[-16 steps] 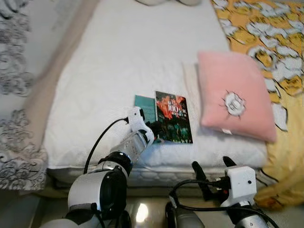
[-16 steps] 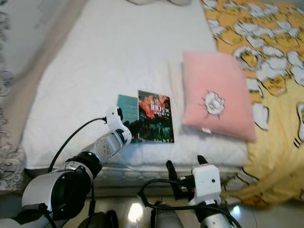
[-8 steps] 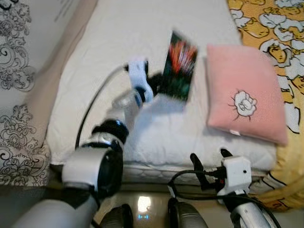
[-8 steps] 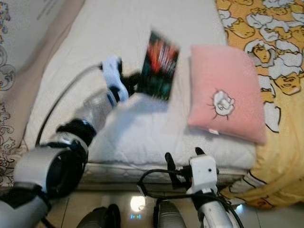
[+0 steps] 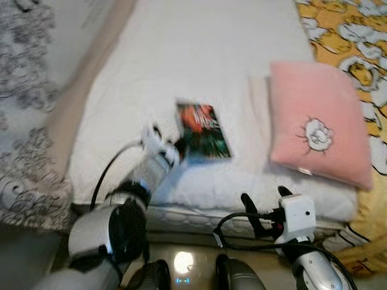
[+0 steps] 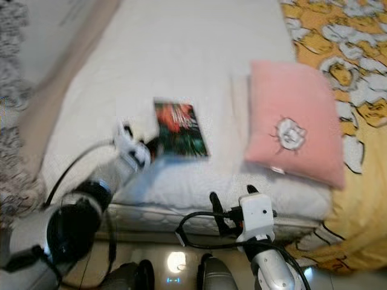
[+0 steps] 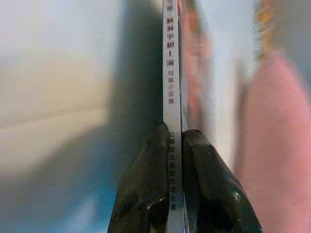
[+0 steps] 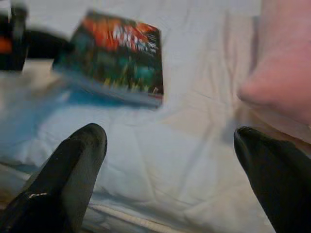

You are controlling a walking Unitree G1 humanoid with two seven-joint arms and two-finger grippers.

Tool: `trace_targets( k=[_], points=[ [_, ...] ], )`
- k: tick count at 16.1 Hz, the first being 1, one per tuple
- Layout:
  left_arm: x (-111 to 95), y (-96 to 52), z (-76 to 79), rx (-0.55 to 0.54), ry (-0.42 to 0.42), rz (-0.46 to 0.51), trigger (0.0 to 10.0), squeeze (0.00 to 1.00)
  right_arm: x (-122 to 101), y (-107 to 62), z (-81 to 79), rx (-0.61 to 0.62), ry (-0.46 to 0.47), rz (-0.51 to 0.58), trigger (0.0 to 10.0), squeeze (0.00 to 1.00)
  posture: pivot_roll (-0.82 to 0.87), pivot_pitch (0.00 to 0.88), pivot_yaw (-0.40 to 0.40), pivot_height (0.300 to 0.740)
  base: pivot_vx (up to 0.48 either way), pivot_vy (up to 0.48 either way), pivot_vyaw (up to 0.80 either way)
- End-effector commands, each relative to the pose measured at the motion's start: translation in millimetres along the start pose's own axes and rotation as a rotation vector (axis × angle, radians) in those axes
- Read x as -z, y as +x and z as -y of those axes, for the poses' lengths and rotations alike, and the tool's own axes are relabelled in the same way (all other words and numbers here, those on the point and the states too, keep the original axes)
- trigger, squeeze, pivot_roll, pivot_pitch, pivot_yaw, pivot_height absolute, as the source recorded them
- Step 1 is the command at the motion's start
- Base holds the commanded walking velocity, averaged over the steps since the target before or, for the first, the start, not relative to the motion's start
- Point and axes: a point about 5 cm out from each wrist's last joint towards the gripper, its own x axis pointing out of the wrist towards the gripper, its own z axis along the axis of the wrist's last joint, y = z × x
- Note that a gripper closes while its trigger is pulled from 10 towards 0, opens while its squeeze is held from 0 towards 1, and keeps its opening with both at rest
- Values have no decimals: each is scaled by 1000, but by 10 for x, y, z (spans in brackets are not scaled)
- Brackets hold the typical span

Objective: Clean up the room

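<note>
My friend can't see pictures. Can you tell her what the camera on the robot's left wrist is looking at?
The left gripper has its two black jaws shut on a book, seen edge-on so its white spine with printed characters runs straight away from the camera. A blurry pink pillow lies to one side, with white bedding on the other.

My left arm reaches forward and up from the lower left, its silver forearm angled toward the middle of the scene with a black cable looping beside it. My left gripper (image 5: pixel 175 147) has its two black fingers (image 7: pixel 146 194) pressed together on the spine of a thin book (image 5: pixel 202 131), pinching it from both sides. My right arm sits low at the bottom right, wrist box white, cable curling to its left. My right gripper (image 5: pixel 263 204) points forward with its fingers (image 8: pixel 77 165) spread wide apart, holding nothing.
</note>
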Motion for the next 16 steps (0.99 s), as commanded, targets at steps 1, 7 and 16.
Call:
trace_targets(
  k=[1, 7, 16],
  points=[
    [168, -3, -55, -52, 65, -66, 10000, 0, 34, -26, 32, 8, -3, -16, 10000, 0, -272, 145, -20, 740, 0, 0, 0],
    [-76, -11, -44, -110, 782, -26, 10000, 0, 36, -24, 44, 3, -11, -16, 10000, 0, -270, 143, -28, 740, 0, 0, 0],
    [-69, -18, -77, -148, 760, -9, 10000, 1000, 40, -5, 54, -3, -17, -20, 10000, 0, -268, 140, -30, 740, 0, 0, 0]
  ],
)
